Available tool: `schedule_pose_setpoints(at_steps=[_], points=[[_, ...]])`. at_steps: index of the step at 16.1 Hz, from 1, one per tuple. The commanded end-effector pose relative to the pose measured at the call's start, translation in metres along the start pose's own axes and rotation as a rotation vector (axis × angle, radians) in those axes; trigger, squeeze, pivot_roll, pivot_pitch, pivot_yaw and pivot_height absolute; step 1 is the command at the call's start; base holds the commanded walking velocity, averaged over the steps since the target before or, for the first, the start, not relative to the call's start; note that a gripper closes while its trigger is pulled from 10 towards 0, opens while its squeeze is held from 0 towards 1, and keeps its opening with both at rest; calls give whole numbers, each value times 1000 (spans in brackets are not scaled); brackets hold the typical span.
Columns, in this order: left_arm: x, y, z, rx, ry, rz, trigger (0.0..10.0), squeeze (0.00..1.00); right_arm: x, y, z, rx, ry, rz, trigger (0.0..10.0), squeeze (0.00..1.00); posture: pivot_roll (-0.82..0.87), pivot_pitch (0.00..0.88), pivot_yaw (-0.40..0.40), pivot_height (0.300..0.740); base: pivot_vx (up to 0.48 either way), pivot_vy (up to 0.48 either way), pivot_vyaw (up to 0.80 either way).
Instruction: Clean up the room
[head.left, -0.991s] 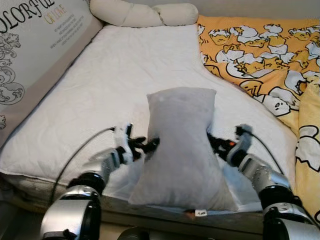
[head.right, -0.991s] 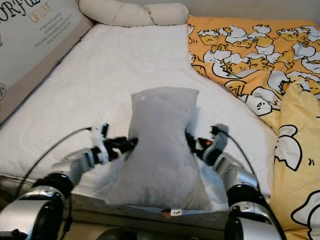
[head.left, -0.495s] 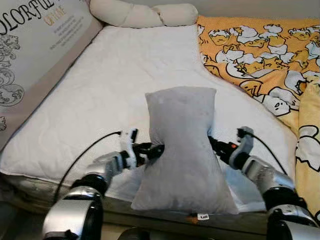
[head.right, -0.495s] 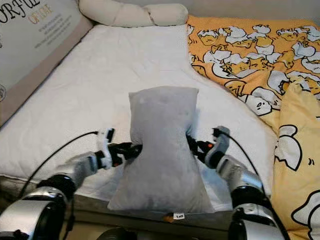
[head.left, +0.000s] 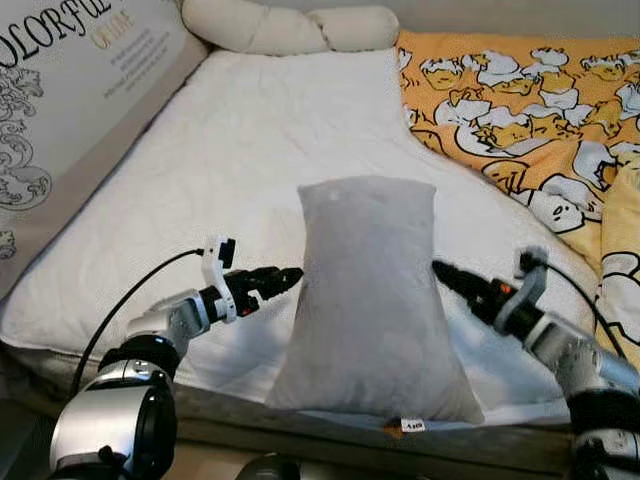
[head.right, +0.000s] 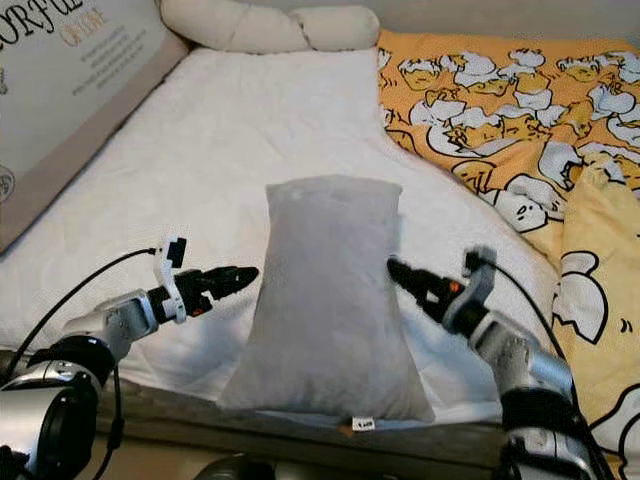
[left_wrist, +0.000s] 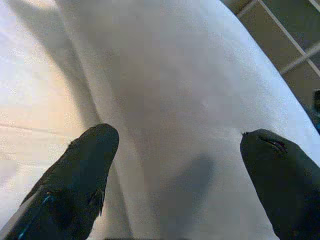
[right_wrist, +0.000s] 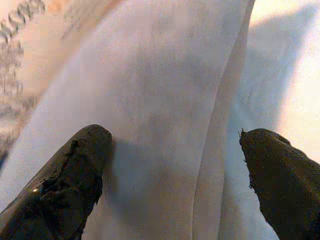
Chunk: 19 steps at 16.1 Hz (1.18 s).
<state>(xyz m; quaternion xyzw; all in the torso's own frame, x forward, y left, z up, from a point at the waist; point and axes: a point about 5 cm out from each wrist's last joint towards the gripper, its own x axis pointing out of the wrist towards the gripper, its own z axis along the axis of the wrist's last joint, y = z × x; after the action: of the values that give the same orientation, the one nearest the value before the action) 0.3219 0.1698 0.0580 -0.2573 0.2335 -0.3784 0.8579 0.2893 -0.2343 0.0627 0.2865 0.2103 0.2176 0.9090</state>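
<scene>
A grey pillow (head.left: 368, 295) lies flat at the near edge of the bed (head.left: 250, 150), its lower corners reaching the mattress edge and a small white tag showing at the bottom seam. The left tool (head.left: 285, 277) sits just beside the pillow's left side, fingertips close to the fabric but apart from it; the left wrist view shows its two black fingers (left_wrist: 85, 175) spread wide with the grey cloth between them — released, gripping nothing. The right tool (head.left: 445, 273) points at the pillow's right side, its tips at or just short of the fabric, and the right wrist view likewise shows the fingers (right_wrist: 70, 180) parted around grey cloth, not clenched.

Around it: the white quilted mattress cover stretches away behind the pillow. A long cream bolster (head.left: 290, 25) lies across the head of the bed. An orange-yellow blanket with cartoon ducks (head.left: 520, 100) covers the bed's right part and bunches up near the right arm. Along the left runs a printed board with lettering (head.left: 70, 80). Thin black cables loop from each wrist over the mattress edge.
</scene>
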Motion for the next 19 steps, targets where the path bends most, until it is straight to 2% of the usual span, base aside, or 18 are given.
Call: schedule_pose_setpoints(at_steps=[1, 5, 7, 8, 9, 10, 11, 12, 16, 18, 19], points=[[5, -4, -7, 7, 48, -30, 10000, 0, 4, 4, -7, -22, 42, 14, 10000, 0, -45, 0, 103, 740, 0, 0, 0], [20, -14, -25, 28, 108, -58, 10000, 0, 17, 12, -24, -4, 77, 20, 10000, 0, -52, 0, 109, 740, 0, 0, 0], [23, -16, -27, 31, 125, -72, 10000, 0, 19, 13, -26, -8, 84, 24, 10000, 0, -52, 0, 109, 740, 0, 0, 0], [25, -18, -31, 37, 150, -81, 10000, 0, 22, 14, -30, -23, 96, 15, 8902, 0, -51, 0, 108, 740, 0, 0, 0], [28, -20, -40, 47, 211, -82, 10000, 0, 25, 15, -34, -38, 93, 2, 3804, 0, -51, 0, 106, 740, 0, 0, 0], [28, -20, -42, 41, 225, -73, 6706, 0, 26, 15, -33, -29, 81, -5, 0, 0, -51, 0, 106, 740, 0, 0, 0], [28, -20, -43, 38, 229, -70, 4000, 0, 26, 15, -33, -18, 71, -6, 0, 0, -52, 0, 105, 740, 0, 0, 0], [29, -20, -43, 50, 228, -61, 0, 0, 26, 14, -32, -18, 60, -10, 0, 0, -53, 0, 103, 740, 0, 0, 0], [31, -22, -41, 58, 214, -66, 0, 0, 24, 13, -32, -19, 50, -14, 0, 0, -51, 0, 98, 740, 0, 0, 0], [33, -21, -40, 96, 205, -29, 0, 0, 27, 14, -34, -31, 39, -26, 0, 0, -49, 0, 87, 740, 0, 0, 0], [35, -22, -38, 116, 165, -9, 0, 0, 29, 17, -38, -31, 35, -25, 0, 0, -43, 0, 89, 740, 0, 0, 0]])
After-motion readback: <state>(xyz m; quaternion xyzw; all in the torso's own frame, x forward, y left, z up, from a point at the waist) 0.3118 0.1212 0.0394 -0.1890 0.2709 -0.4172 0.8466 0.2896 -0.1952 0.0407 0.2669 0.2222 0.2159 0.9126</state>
